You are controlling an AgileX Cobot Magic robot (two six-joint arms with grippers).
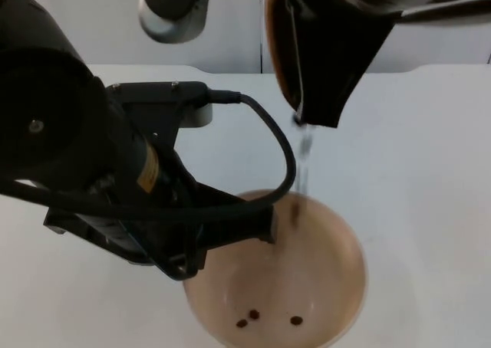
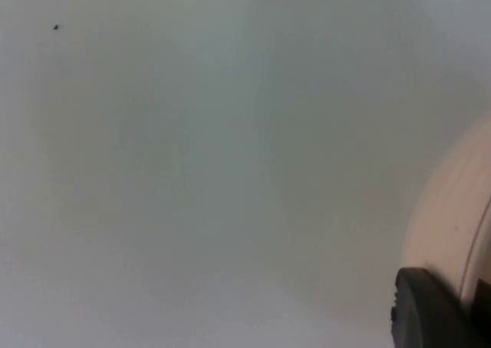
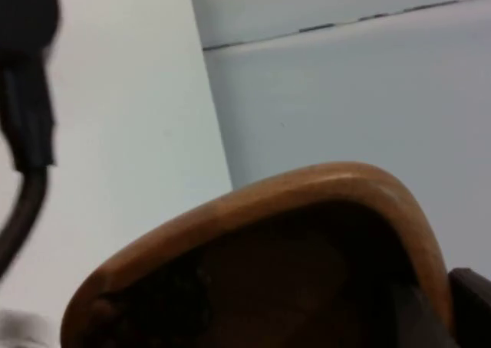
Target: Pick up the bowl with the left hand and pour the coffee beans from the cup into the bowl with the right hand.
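The top view caught what neither wrist camera did: three dark coffee beans (image 1: 268, 318) lying on the floor of the bowl (image 1: 322, 287) toward six o'clock, and a blurred bean falling just above its twelve o'clock rim. The bowl was round, smooth and pale pinkish-beige, and sat low in that view over the white table (image 1: 430, 172). The left tool (image 1: 265, 225) was clenched on the bowl's rim at about ten o'clock. The left wrist view gave only a curved slice of that pale bowl (image 2: 453, 218) beside a black fingertip. The cup (image 1: 280, 49), brown-rimmed and dark inside, hung tipped above the bowl at twelve o'clock. The right wrist view showed the cup's (image 3: 307, 202) smooth, wood-coloured lip up close. The right tool (image 1: 337, 64) was clenched on the cup.
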